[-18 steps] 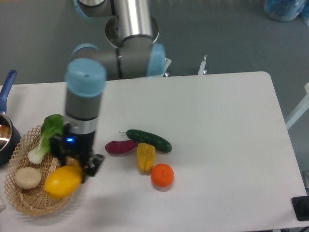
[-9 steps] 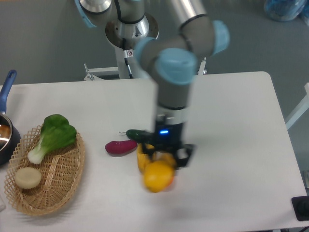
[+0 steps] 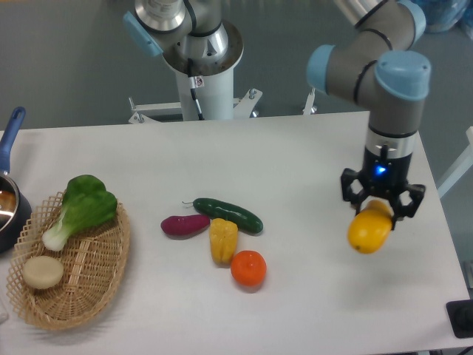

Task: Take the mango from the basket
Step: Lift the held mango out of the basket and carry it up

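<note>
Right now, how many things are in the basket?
2. A leafy green vegetable lies at the far end of the basket, and a pale round item sits near its front left. Nothing else shows through the weave, though something small could hide under the leaves.

Robotics lab, UR arm pedestal [image 3: 199, 81], white table [image 3: 295, 148], grey floor [image 3: 66, 66]
</note>
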Controlling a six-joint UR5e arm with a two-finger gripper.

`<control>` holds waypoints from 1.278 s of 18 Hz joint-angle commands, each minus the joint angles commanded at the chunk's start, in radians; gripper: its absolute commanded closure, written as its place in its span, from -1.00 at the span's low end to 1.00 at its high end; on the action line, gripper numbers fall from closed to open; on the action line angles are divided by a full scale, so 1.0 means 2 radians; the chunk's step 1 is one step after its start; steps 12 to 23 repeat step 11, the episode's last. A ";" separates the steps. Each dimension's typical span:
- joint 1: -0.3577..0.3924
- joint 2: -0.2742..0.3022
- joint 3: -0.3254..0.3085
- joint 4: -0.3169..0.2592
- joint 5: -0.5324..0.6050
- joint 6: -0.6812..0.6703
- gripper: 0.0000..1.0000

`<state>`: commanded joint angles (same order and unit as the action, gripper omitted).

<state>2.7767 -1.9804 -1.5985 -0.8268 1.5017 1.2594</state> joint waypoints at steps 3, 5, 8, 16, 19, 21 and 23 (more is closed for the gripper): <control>-0.012 0.005 0.000 -0.010 0.002 -0.019 0.39; -0.018 0.014 -0.001 -0.035 0.006 -0.020 0.39; -0.019 0.020 0.003 -0.057 0.010 -0.019 0.39; -0.023 0.031 0.002 -0.073 0.011 -0.021 0.41; -0.023 0.031 0.002 -0.073 0.011 -0.021 0.41; -0.023 0.031 0.002 -0.073 0.011 -0.021 0.41; -0.023 0.031 0.002 -0.073 0.011 -0.021 0.41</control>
